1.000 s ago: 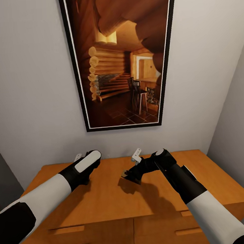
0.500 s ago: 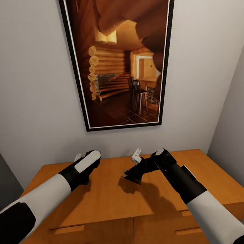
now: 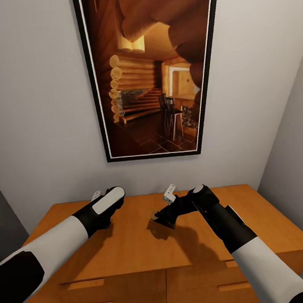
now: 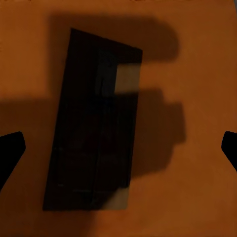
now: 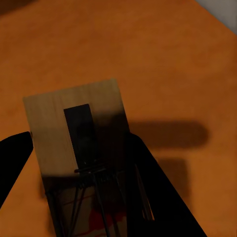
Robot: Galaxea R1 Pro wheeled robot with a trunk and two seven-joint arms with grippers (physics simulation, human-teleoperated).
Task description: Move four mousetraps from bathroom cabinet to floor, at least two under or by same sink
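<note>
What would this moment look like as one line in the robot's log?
left pincer: open above mousetrap | right pincer: gripping second mousetrap | cabinet: under both

Both arms reach forward over the cabinet (image 3: 130, 247) top. The left arm (image 3: 62, 240) comes in from the lower left, its wrist bent so the left gripper (image 4: 118, 148) points down at the cabinet top, fingers (image 4: 10, 150) spread wide and hovering above it. The right arm (image 3: 237, 236) angles in from the lower right toward the cabinet's middle; the right gripper (image 5: 84, 163) is clamped on a mousetrap (image 5: 81, 143), held clear of the cabinet top.
</note>
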